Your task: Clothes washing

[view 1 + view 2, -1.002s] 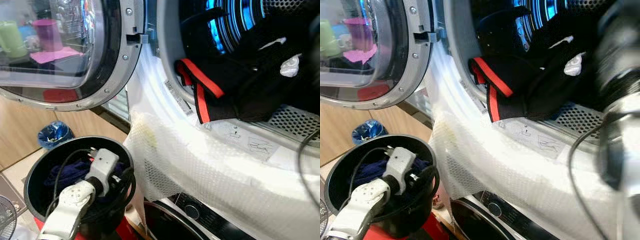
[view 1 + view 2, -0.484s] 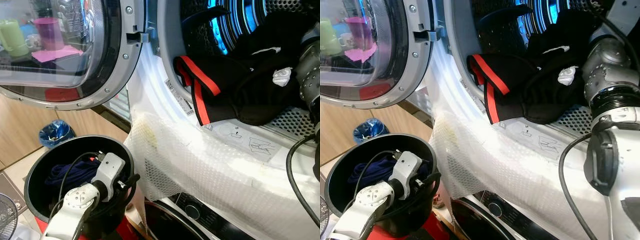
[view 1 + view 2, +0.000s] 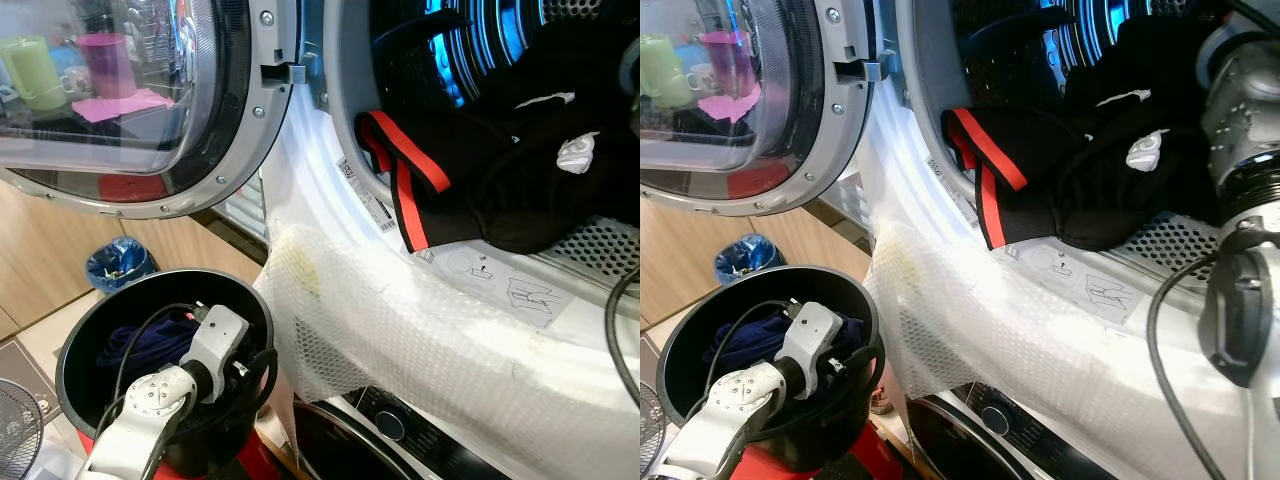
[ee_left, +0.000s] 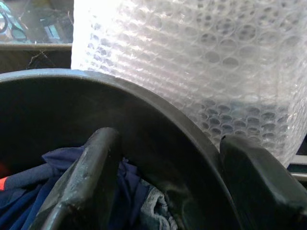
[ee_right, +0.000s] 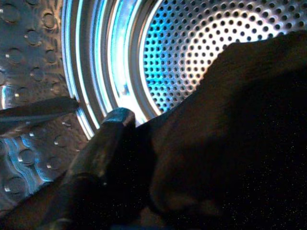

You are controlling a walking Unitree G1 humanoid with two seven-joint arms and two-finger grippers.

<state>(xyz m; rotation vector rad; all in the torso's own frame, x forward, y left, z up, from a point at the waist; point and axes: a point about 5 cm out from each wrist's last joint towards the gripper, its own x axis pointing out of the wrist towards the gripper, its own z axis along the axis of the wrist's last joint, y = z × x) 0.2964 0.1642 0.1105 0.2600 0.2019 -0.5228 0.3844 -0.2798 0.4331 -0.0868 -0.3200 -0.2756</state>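
Black clothes [image 3: 500, 190] with a red-striped band hang out of the washer drum [image 5: 192, 62], draped over its lower rim above the bubble wrap [image 3: 420, 330] that covers the washer front. The right arm reaches up into the drum, and its right gripper [image 5: 144, 158] is pressed into the dark fabric; whether it is clamped cannot be told. Below the drum and to the left, the left gripper [image 4: 168, 182] sits with fingers apart, straddling the rim of the black bucket [image 3: 90, 340], which holds navy clothes [image 4: 29, 191].
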